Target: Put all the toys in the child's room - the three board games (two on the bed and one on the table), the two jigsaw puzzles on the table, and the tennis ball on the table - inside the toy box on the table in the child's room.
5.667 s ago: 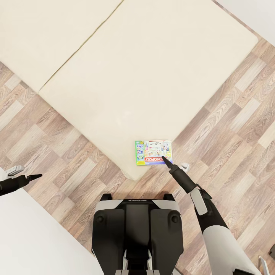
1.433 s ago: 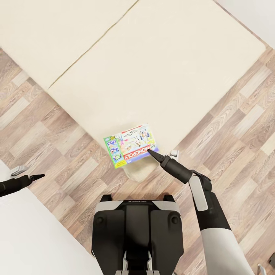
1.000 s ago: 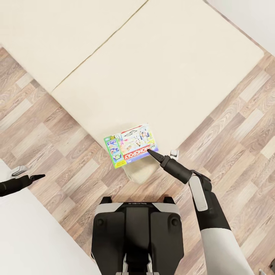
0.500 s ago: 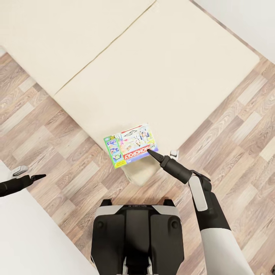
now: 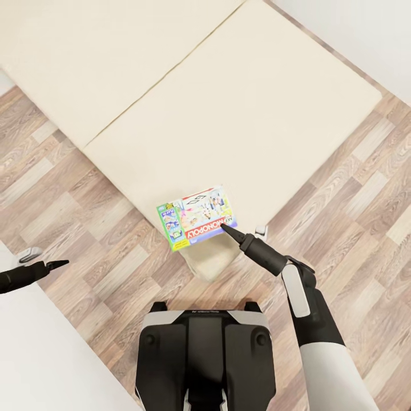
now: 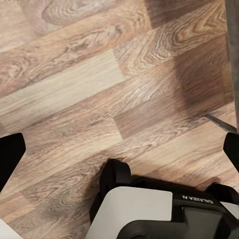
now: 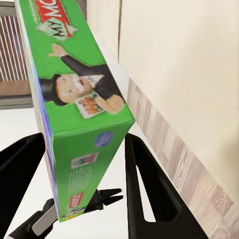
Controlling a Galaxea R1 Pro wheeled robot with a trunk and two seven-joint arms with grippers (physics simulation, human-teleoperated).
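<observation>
While over bed [image 5: 228, 103] corner | Monopoly box [image 5: 197, 217] pinched between right fingers [image 7: 144, 189] | left fingers [image 6: 10, 154] spread above floor [image 5: 85, 228]

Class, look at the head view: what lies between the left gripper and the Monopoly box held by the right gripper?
In the head view, only bare wood floor lies between the left gripper and the Monopoly box in the right gripper.

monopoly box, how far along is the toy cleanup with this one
Nothing visible counts as put away. In hand: the right gripper is closed on the edge of the Monopoly box, which hangs partly past the corner of the bed, over the wood floor; the right wrist view shows the box's green side between the fingers. The left gripper is empty. Left: carrying this box to the toy box.
</observation>
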